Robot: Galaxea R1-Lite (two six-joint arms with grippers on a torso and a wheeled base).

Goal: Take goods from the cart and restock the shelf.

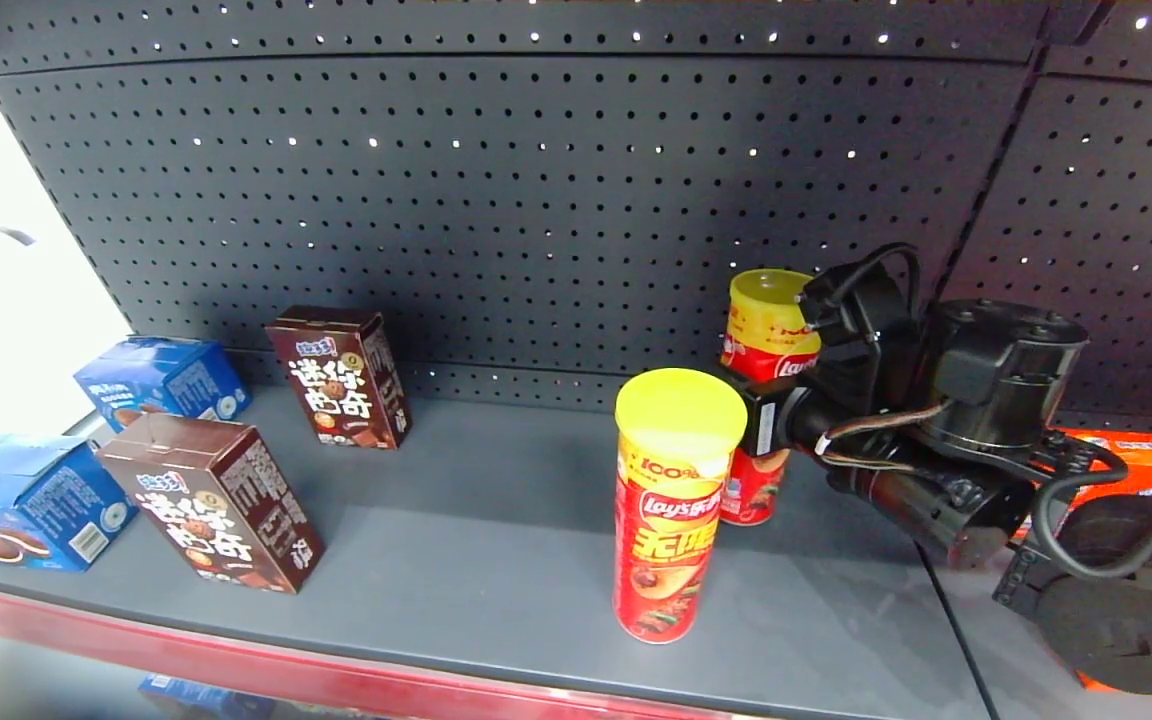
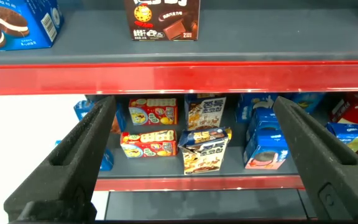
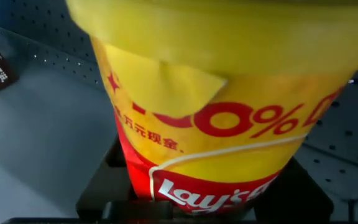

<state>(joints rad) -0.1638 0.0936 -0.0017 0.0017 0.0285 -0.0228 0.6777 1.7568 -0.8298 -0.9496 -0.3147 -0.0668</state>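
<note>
**Right gripper** (image 1: 772,412): clamped on the middle of the rear chip can (image 1: 771,330), a red and yellow tube with a yellow lid. The can stands roughly upright toward the back of the shelf (image 1: 496,570), near the pegboard wall (image 1: 536,200). Whether its base touches the deck cannot be told. In the right wrist view the same can sits close to the camera, with a dark finger (image 3: 101,190) on each side of its lower part.

**Front chip can** (image 1: 671,500): upright on the deck and free of any gripper. It stands in front of the rear chip can and just beside it, hiding part of that can's lower half.

**Left gripper** (image 2: 193,102): jaws spread wide with nothing between them. It sits just below the shelf's red front edge (image 2: 179,78) and faces a lower shelf (image 2: 197,182) stocked with small boxes.

**Other stock on the deck:**
- The rear brown box (image 1: 341,375) and the front brown box (image 1: 211,515) both stand left of centre.
- The rear blue box (image 1: 161,380) and the front blue box (image 1: 26,500) are at the far left.
- An orange box (image 1: 1151,462) lies at the right, partly behind the arm
</note>
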